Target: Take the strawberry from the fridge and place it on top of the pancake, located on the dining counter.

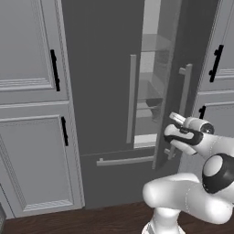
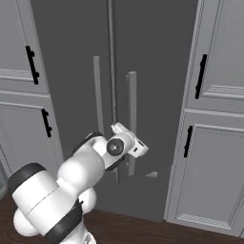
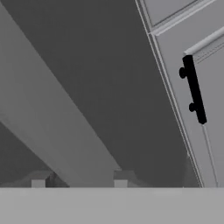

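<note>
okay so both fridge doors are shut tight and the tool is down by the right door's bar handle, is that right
Not quite. The fridge's right door stands ajar, and the left base view shows glass shelves through the gap. The left door is shut. The tool is indeed at the right door's bar handle.

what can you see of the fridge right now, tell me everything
The fridge is tall and dark grey, matte, with two doors, long pale grey bar handles and a bottom drawer with a horizontal bar. Its right door stands partly ajar, and the gap shows pale glass shelves inside. The claw sits at that door's handle, near its lower end. Light grey cabinets flank it on both sides.
</note>
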{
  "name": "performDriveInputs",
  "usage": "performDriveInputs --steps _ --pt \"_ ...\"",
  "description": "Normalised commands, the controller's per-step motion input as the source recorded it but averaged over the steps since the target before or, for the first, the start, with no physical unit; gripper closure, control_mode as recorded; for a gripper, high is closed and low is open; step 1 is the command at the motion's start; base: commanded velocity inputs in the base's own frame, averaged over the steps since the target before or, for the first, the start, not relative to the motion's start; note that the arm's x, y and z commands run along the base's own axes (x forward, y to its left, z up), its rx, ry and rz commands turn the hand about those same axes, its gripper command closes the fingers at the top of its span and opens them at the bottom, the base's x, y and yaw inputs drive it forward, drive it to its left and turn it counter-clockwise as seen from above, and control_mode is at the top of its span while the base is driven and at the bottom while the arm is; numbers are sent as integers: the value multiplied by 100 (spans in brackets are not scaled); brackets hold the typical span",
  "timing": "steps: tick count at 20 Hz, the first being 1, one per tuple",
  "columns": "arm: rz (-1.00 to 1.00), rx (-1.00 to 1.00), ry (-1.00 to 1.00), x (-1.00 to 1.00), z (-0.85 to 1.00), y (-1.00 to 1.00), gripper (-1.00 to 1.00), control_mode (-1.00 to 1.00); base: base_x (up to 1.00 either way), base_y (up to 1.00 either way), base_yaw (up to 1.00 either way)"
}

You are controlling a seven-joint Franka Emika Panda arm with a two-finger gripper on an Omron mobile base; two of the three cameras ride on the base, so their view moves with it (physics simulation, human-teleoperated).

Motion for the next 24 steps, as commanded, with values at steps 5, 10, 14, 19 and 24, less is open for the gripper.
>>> performDriveInputs --steps 5,10,14,19,24 --pt "-14 19 0 -21 12 -100 100 -100 0 0 0" --pt "-15 19 0 -8 2 -100 100 -100 0 0 0" --pt "-8 14 -4 -7 0 -100 100 -100 0 0 0" --pt "4 -3 -36 -32 1 -100 100 -100 0 0 0" --pt "5 -9 -43 -24 0 -100 100 -100 0 0 0"
